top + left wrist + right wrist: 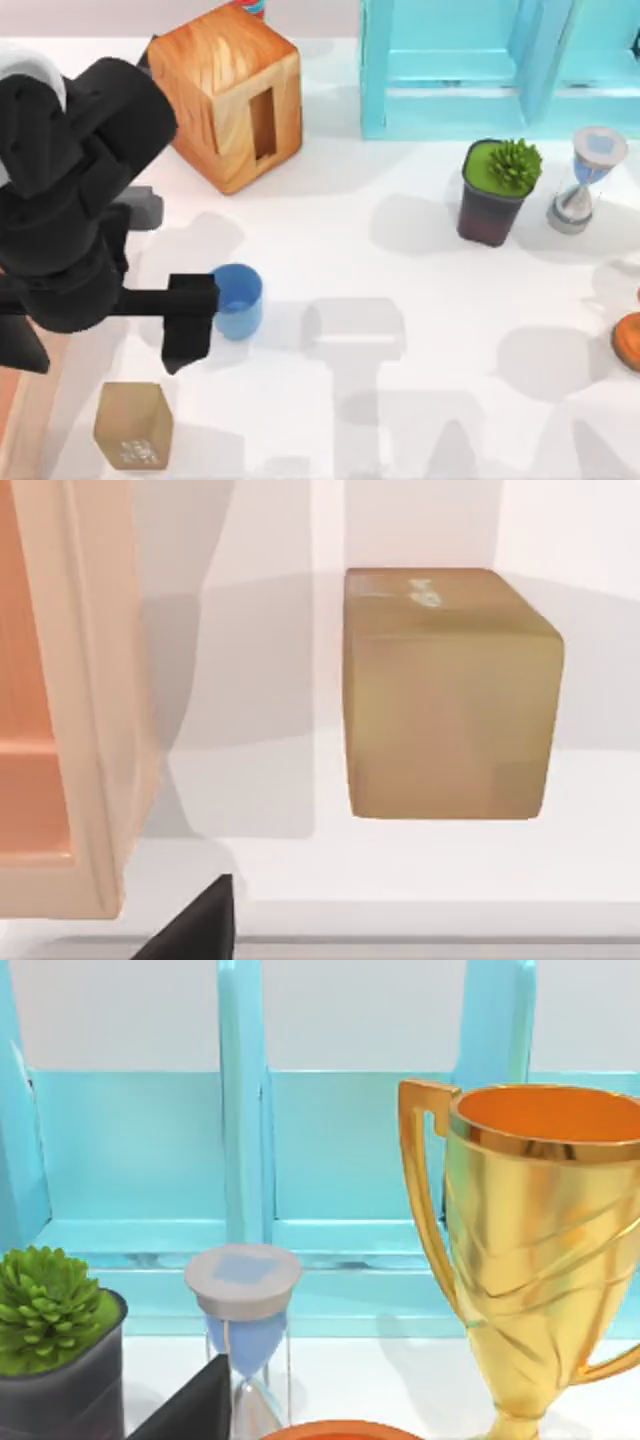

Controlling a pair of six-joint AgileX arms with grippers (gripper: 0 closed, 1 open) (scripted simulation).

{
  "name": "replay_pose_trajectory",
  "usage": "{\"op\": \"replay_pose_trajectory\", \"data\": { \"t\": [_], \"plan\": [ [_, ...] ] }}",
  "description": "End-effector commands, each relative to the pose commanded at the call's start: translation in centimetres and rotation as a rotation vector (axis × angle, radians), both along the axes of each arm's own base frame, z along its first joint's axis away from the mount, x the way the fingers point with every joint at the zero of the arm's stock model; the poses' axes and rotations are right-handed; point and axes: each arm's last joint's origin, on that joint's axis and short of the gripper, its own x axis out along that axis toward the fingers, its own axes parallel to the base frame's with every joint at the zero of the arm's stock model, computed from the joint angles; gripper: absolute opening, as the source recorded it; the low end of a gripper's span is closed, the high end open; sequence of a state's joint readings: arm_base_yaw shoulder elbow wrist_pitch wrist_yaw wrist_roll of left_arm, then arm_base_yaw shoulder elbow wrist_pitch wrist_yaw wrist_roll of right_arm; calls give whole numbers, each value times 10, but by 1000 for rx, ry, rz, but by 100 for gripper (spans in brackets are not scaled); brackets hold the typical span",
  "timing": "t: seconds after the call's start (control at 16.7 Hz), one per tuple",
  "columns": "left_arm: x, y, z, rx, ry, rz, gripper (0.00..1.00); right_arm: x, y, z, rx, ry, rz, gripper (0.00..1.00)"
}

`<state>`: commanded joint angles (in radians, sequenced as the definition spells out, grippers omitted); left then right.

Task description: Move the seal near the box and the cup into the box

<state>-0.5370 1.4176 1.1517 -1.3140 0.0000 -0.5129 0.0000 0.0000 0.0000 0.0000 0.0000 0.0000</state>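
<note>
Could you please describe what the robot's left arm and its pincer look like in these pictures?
In the top view the left arm is matte black and chunky, built of rounded, blocky segments, with a white rounded part at its upper end near the picture's left edge. Its pincer is black too, with flat, squared fingers on a slim crossbar. No cables or markings are visible.

The seal (133, 424) looks matt tan wood, the cup (237, 300) smooth blue plastic, the trophy (535, 1250) glossy gold metal.

Blue cup (238, 300) upright, seal (133, 425) near
</note>
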Motion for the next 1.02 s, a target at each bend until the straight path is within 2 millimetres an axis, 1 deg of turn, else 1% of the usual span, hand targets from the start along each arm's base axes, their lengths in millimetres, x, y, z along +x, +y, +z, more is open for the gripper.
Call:
{"op": "replay_pose_trajectory", "data": {
  "t": [0.18, 0.3, 0.66, 0.84, 1.02],
  "plan": [
    [-2, 1, 24, 0, -1, 0, 100, 0, 0, 0, 0, 0, 0, 100],
    [-4, 3, 33, -5, -8, 0, 100, 0, 0, 0, 0, 0, 0, 100],
    [-1, 1, 32, -3, -5, 1, 100, 0, 0, 0, 0, 0, 0, 100],
    [17, -14, 28, -2, -4, 1, 100, 0, 0, 0, 0, 0, 0, 100],
    [42, -33, 17, 4, 8, 2, 100, 0, 0, 0, 0, 0, 0, 100]
  ]
}}
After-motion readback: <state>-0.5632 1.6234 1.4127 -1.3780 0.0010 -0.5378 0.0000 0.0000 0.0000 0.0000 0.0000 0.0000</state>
